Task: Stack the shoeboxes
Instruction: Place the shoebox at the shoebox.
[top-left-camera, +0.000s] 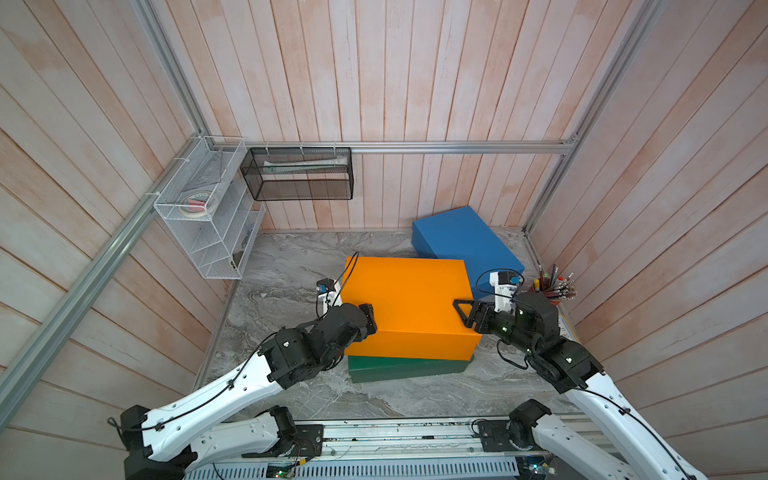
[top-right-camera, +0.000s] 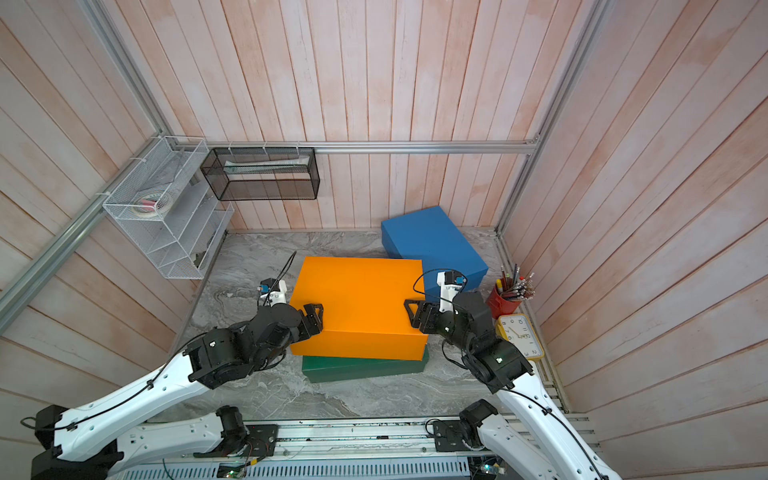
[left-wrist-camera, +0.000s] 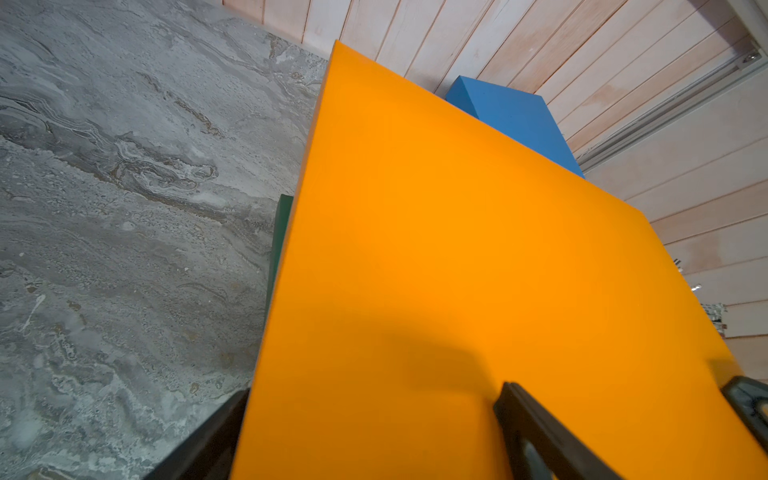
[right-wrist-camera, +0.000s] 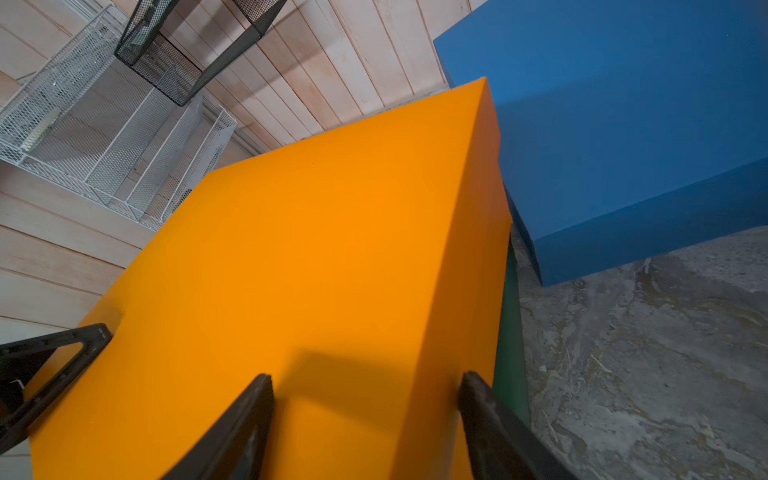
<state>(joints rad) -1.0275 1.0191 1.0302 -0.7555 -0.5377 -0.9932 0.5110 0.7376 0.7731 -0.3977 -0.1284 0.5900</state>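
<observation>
the orange shoebox sits on top of the dark green shoebox, a little past the middle of the tabletop toward its right edge. it is turned slightly against the box below, so a green strip shows along the near side and at the near corners in both top views. the blue shoebox stands on the tabletop at the far right corner, angled, with one corner tucked behind the orange one; whether they touch cannot be told.

the left gripper is at the orange shoebox's left edge with its jaws wide. in the left wrist view one finger lies over the lid and one is down beside the left wall. the right gripper is at the right edge, jaws apart in the same way, one finger over the lid and one along the right wall.

a red cup of pencils and a yellow clock stand at the right edge. a black mesh basket and a white wire rack hang on the walls by the far left corner.
</observation>
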